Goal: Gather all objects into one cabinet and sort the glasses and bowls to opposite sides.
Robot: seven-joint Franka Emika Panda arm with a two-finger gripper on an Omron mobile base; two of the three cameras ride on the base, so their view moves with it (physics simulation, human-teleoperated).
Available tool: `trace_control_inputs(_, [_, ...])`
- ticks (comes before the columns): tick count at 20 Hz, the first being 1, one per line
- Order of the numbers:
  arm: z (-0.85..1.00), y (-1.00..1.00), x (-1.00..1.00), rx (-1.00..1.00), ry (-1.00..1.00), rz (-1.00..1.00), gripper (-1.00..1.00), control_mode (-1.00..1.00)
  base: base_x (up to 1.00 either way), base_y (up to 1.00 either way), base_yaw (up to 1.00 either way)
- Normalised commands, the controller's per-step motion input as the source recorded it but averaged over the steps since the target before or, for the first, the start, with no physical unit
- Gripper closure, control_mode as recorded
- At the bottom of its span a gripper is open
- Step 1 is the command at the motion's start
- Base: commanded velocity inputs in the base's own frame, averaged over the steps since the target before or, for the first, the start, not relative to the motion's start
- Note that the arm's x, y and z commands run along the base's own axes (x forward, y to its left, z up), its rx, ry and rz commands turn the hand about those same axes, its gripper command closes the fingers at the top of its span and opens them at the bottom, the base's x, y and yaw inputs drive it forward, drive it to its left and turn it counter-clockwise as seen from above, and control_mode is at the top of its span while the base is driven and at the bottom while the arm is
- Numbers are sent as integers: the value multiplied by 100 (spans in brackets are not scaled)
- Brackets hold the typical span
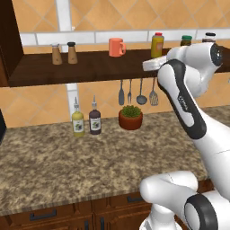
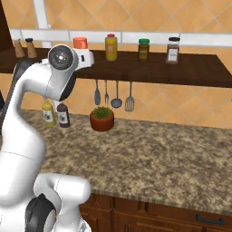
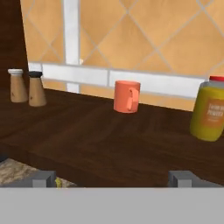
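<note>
I counted one coral-orange mug (image 3: 127, 96) standing on the long dark shelf (image 3: 100, 135), two shakers (image 3: 27, 87) to its left, one yellow bottle (image 3: 210, 109) to its right, my gripper (image 3: 116, 178) spread open short of the shelf edge, two sauce bottles (image 1: 86, 117) and one potted plant (image 1: 130, 116) on the granite counter (image 1: 54, 166), orange tiled wall behind.

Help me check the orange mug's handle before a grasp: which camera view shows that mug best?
The hand view: the orange mug stands whole, upright and unblocked on the dark shelf, its handle facing the camera. The left base view shows it smaller, handle to the right. In the right base view the arm hides all but its top.
</note>
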Motion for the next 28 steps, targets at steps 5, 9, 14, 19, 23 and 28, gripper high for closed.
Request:
trace_control_inputs(5, [2, 35, 95, 16, -4, 1, -100, -100, 0, 0, 0])
trace_control_inputs(9, [48, 1, 27, 9, 0, 0, -100, -100, 0, 0, 0])
trace_control_inputs(14, [60, 0, 13, 5, -2, 0, -100, -100, 0, 0, 0])
trace_control_inputs(19, [4, -1, 0, -3, 6, 0, -100, -100, 0, 0, 0])
trace_control_inputs(23, [0, -3, 2, -10, 31, 0, -100, -100, 0, 0, 0])
trace_control_inputs(28, [0, 0, 0, 0, 0, 0, -100, -100, 0, 0, 0])
